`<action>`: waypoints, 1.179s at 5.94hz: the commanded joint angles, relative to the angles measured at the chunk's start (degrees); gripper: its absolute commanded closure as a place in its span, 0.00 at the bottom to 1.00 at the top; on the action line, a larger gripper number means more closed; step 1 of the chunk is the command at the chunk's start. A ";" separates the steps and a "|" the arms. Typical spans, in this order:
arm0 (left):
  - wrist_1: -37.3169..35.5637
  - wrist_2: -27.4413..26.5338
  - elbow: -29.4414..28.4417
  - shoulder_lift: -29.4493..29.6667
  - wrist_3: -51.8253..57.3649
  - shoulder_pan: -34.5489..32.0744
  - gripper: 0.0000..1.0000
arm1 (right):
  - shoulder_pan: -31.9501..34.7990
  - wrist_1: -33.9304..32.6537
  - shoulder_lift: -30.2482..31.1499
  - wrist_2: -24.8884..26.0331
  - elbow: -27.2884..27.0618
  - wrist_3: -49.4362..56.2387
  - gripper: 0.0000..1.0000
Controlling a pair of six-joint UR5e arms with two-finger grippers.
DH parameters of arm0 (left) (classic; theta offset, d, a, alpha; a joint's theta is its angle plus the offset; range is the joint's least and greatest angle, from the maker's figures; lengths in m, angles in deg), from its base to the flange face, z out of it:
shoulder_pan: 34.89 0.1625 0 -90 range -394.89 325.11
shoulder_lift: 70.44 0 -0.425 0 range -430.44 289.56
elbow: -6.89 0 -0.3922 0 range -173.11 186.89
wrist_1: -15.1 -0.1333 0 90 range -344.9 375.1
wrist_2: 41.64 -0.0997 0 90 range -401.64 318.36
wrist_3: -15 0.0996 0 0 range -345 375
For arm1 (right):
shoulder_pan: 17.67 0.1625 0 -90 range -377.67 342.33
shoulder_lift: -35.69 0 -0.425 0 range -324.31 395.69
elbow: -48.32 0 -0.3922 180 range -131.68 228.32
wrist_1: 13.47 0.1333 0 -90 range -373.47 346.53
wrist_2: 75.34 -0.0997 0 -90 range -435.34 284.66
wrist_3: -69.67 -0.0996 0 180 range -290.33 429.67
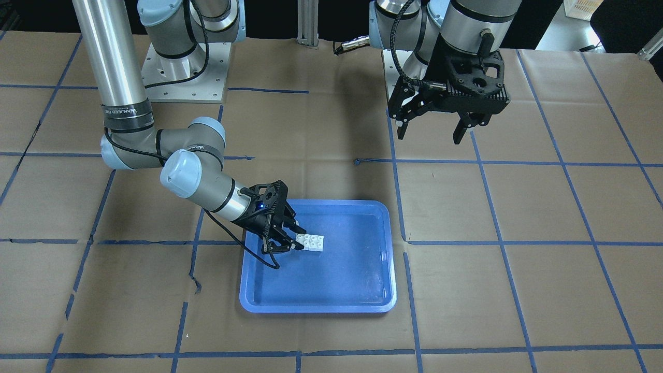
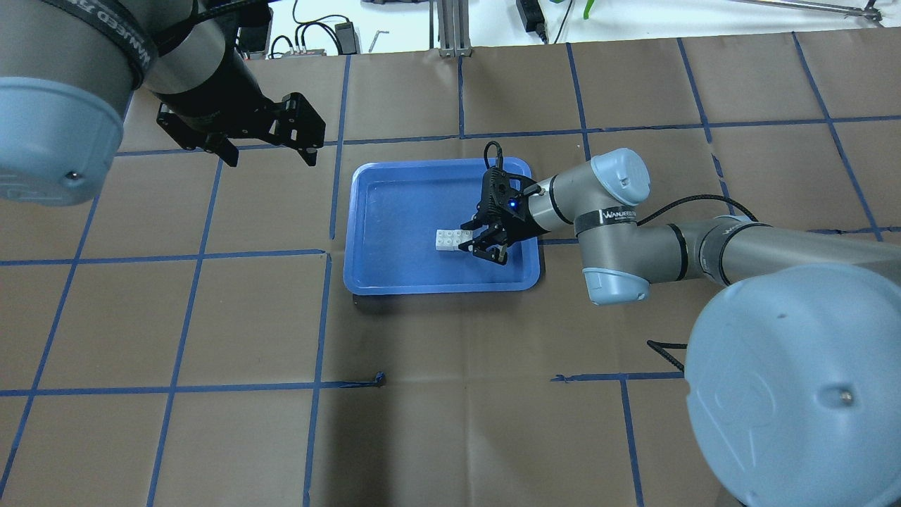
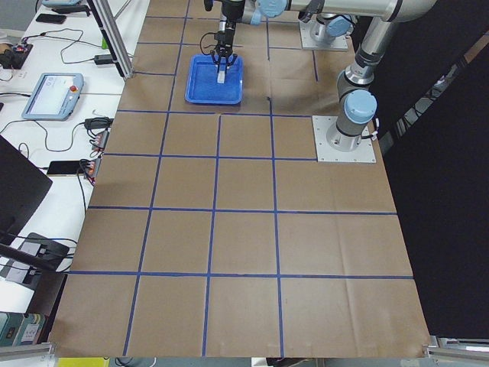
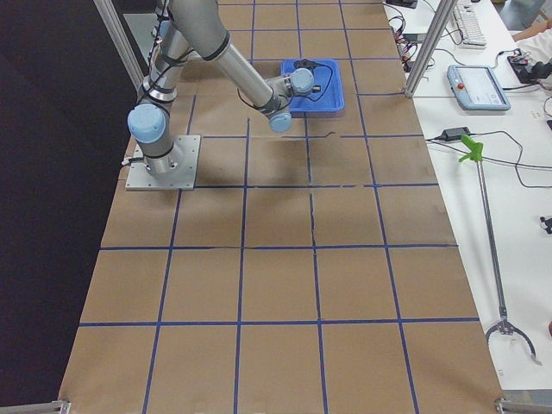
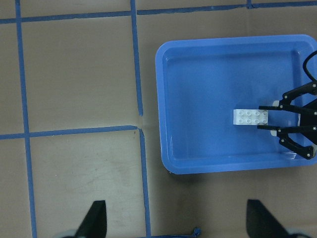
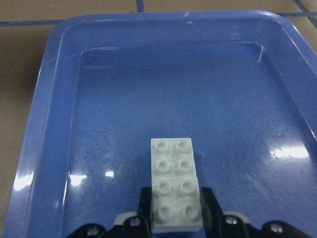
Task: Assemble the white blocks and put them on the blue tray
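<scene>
The right gripper (image 6: 176, 210) has its jaws drawn in against the sides of the white blocks (image 6: 174, 183). From the wrist camera the pads seem to pinch only the nearer brick, while the farther one juts out free toward the middle of the blue tray (image 6: 124, 99). The two bricks read as one short white bar with eight studs up. It sits inside the tray, off its centre toward the rim the right arm leans over, and I can't say for sure whether it is flat on the tray floor or a shade above it. The worry, to my eye, is the release: if a pad clings as the jaws part, the bar could be dragged or tipped. With only one brick held, any twist might pop the joint. The left gripper (image 1: 430, 137) hangs wide open and empty, well clear of the tray, above the table (image 1: 559, 207). Its own camera looks straight down and shows where the bar lies against the tray's rim, which the right wrist view crops. Both wrist views show the pads on the brick. In both side views the bricks are too small to judge.
</scene>
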 commanded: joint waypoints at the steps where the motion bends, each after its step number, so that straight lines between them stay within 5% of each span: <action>1: 0.00 -0.02 0.13 0.00 -0.01 0.00 0.01 | 0.00 0.06 -0.06 -0.02 -0.04 0.00 0.67; 7: 0.09 -0.10 0.05 0.00 -0.27 -0.09 0.01 | 0.00 0.06 0.03 -0.46 0.05 0.00 0.49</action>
